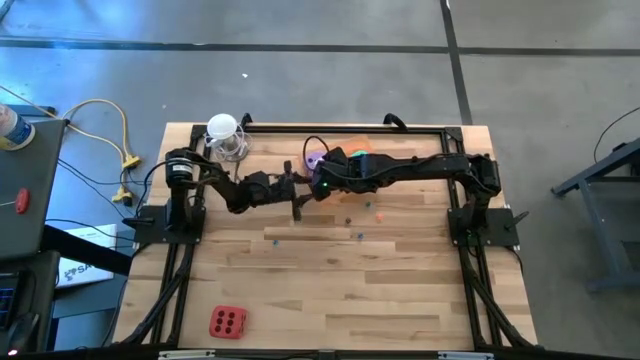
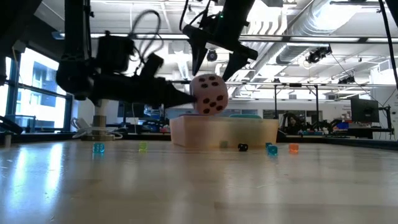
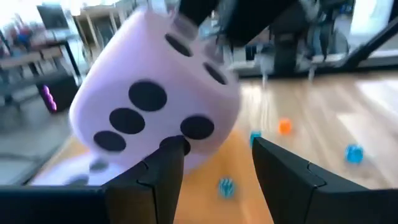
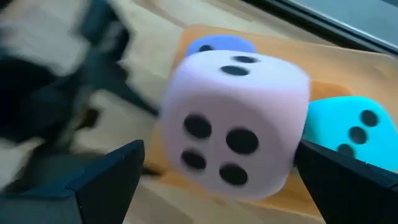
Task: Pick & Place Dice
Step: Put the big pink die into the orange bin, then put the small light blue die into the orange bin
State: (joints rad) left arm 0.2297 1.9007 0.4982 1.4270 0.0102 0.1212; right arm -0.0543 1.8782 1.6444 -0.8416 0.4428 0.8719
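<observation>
A pink die (image 2: 208, 93) with dark pips sits tilted at rim height of a translucent orange tub (image 2: 261, 134), over a purple die (image 4: 221, 45) and a teal die (image 4: 348, 127); its underside is hidden. My right gripper (image 4: 221, 149) comes down over it, open, one finger on either side. My left gripper (image 3: 217, 146) reaches in level from the table's left, open, nothing between its fingers, and the die stands just off one fingertip. A red die (image 1: 227, 322) lies near the table's front edge. My left gripper has one fingertip (image 3: 174, 149) at the pink die's lower corner (image 3: 196, 127), coming level from the table's left; I cannot tell whether it touches. My right gripper has one finger (image 4: 311, 158) close against the die's side (image 4: 292, 134); I cannot tell whether it touches.
Small coloured dice (image 2: 272, 149) are scattered on the wood in front of the tub. A white lamp-like stand (image 1: 224, 135) is at the far left corner. The near half of the table (image 1: 380, 300) holds only the red die.
</observation>
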